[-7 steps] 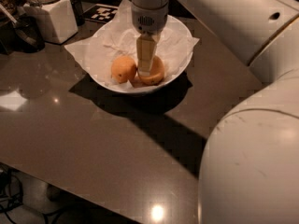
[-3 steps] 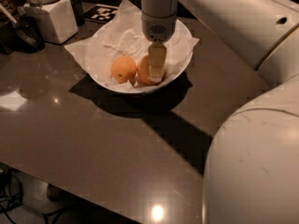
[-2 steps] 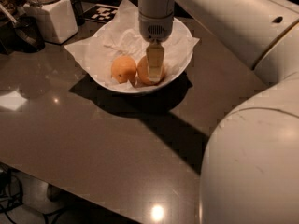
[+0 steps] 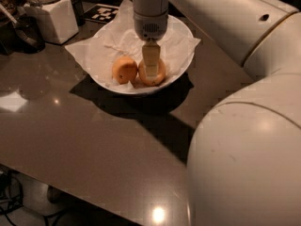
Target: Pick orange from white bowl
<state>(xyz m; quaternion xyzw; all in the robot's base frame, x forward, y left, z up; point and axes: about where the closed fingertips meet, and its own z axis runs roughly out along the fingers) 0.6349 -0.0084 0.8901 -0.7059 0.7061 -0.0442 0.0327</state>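
Observation:
The white bowl (image 4: 186,36) stands at the back of the dark table, lined with crumpled white paper whose corners stick out past the rim. Two oranges lie at its front. The orange (image 4: 160,74), the larger plain one, is on the right. The smaller orange (image 4: 124,69), with a dark stem dot, lies to its left and touches it. My gripper (image 4: 151,68) points straight down into the bowl and sits right at the larger orange, covering its middle. The orange rests in the bowl.
A white square jar (image 4: 51,15) and a dark cup (image 4: 26,32) stand at the back left. A black-and-white marker tag (image 4: 104,13) lies behind the bowl. My big white arm (image 4: 244,145) fills the right side. The table's front edge (image 4: 70,192) runs lower left.
My gripper shifted slightly right over the bowl, then back left, and now sits centred on the larger orange. Both oranges stay in the bowl.

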